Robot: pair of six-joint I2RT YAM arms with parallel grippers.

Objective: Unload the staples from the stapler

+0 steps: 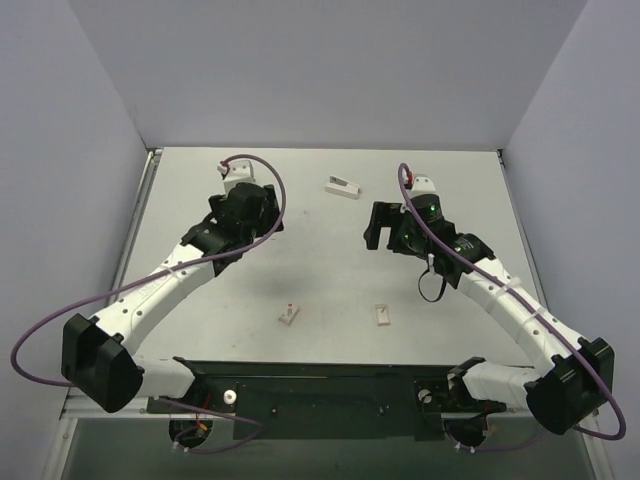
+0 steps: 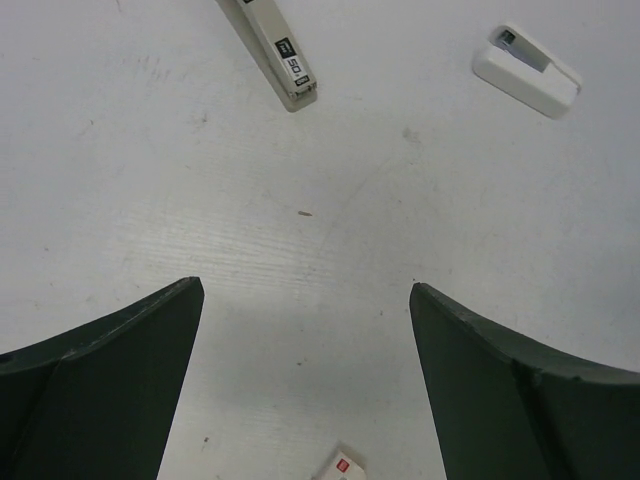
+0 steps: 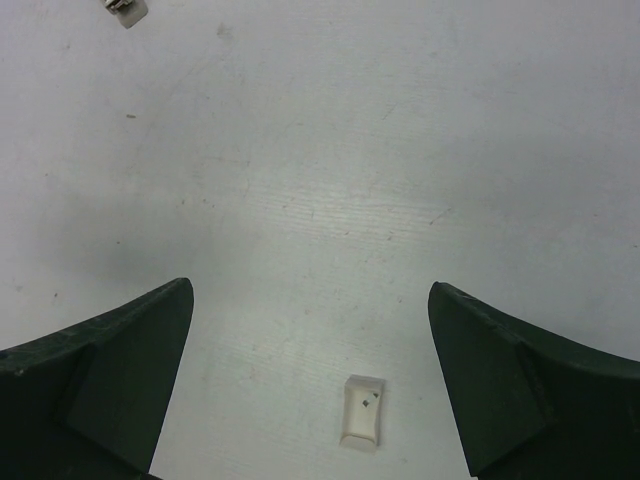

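Slim off-white stapler (image 2: 272, 48) with black "50" label lying flat, white wedge piece (image 1: 341, 186) near the counter's (image 1: 330, 265) far edge, left gripper (image 2: 305, 286) and right gripper (image 3: 310, 285) spread wide, both empty

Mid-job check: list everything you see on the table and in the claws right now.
stapler: one, off-white with a black label, top edge of the left wrist view; only one end shows, and I cannot find it in the top view
wedge-shaped piece: one, white, far middle of the table
small piece with red mark: one, white, near middle, left of centre
small plain piece: one, white, near middle, right of centre
table: one, white
left claw: one, black, open and holding nothing, above bare table
right claw: one, black, open and holding nothing, above bare table
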